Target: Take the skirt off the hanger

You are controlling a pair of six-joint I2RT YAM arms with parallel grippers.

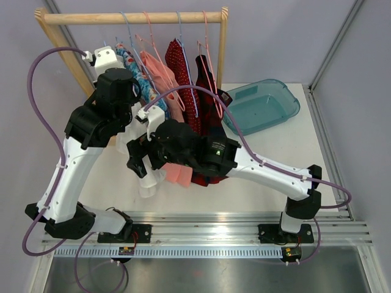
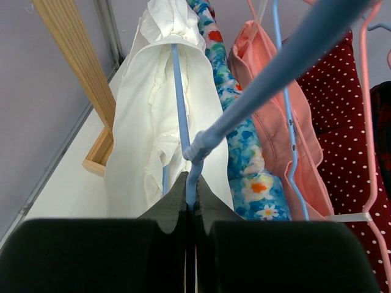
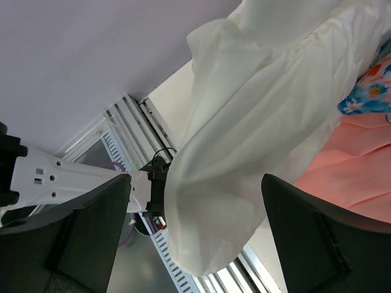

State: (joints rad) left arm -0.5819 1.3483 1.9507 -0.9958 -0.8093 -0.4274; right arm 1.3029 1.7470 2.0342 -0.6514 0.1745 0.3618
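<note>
A white skirt [image 2: 137,122] hangs on a blue hanger [image 2: 181,116] at the left end of the wooden rack [image 1: 134,18]. My left gripper [image 2: 190,189] is shut on the blue hanger's wire just below its neck; in the top view it sits high by the rail [image 1: 117,56]. My right gripper [image 3: 195,207] is open, with the skirt's lower hem [image 3: 244,134] hanging between its two fingers, apart from both. In the top view the right gripper [image 1: 139,163] is low at the skirt's bottom [image 1: 149,182].
A floral garment [image 2: 244,140], a pink one [image 2: 275,116], a red polka-dot one [image 2: 342,110] and a dark plaid one [image 1: 208,91] hang to the skirt's right. A teal tub [image 1: 263,105] lies at the back right. The rack's wooden foot [image 2: 101,155] stands left of the skirt.
</note>
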